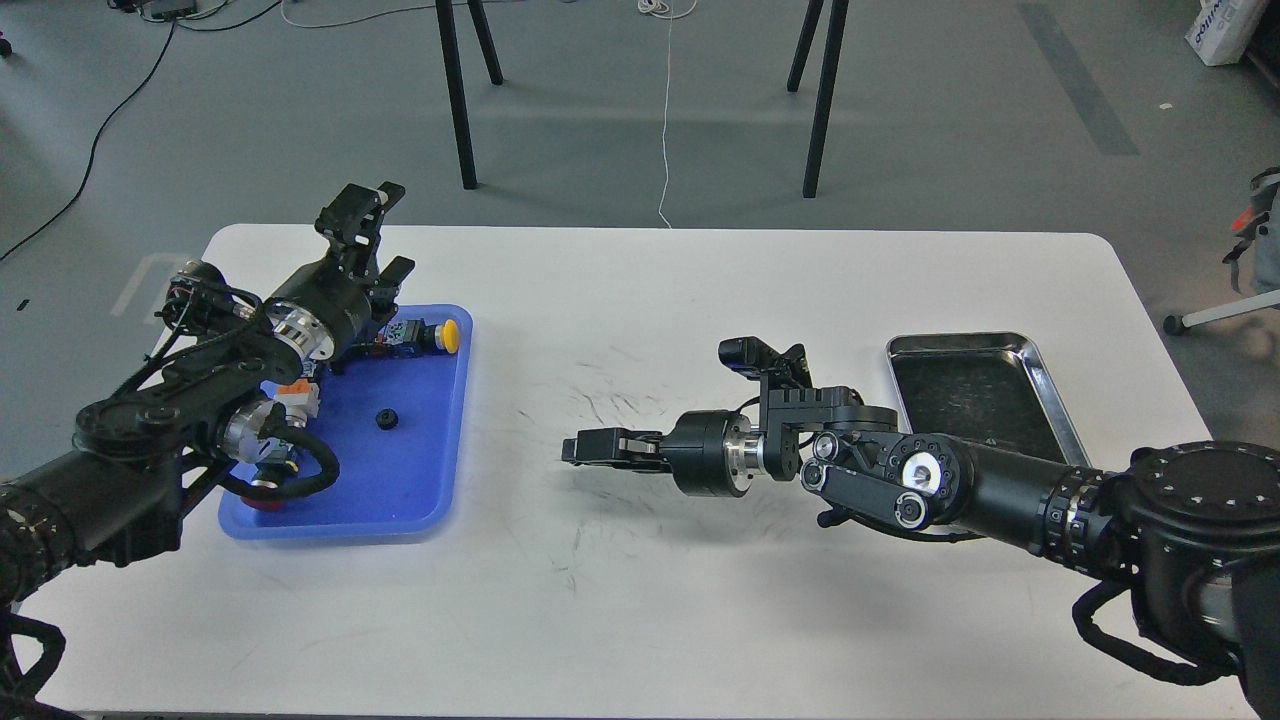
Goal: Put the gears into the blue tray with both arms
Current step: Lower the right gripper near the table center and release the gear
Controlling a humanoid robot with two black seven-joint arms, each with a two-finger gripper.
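One tiny black round toothed gear [386, 420] lies flat on the floor of the flat bright blue plastic tray [420, 490], at the left of the frame, apart from the rim. At the upper end of the tray are a yellow-capped button [449, 335] and an orange block [297, 393], half hidden by the left arm.

The right gripper [572, 449] points left over the middle of the white counter [640, 620], well short of the tray. Its fingers look closed together, but whether a gear sits between them I cannot tell, since such a piece is smaller than a finger. If it does carry one, the risk in my judgement is that the gear slips out on the way, or that it bounces over the low rim when let go from too high.

The left gripper [385, 228] stands released above the upper edge of the tray, and this arm covers the tray's left part, so the two arms could meet there. Free room is on the tray's right half and on the wide counter between. The silver metal tray with black lining [1040, 375] at the right appears empty
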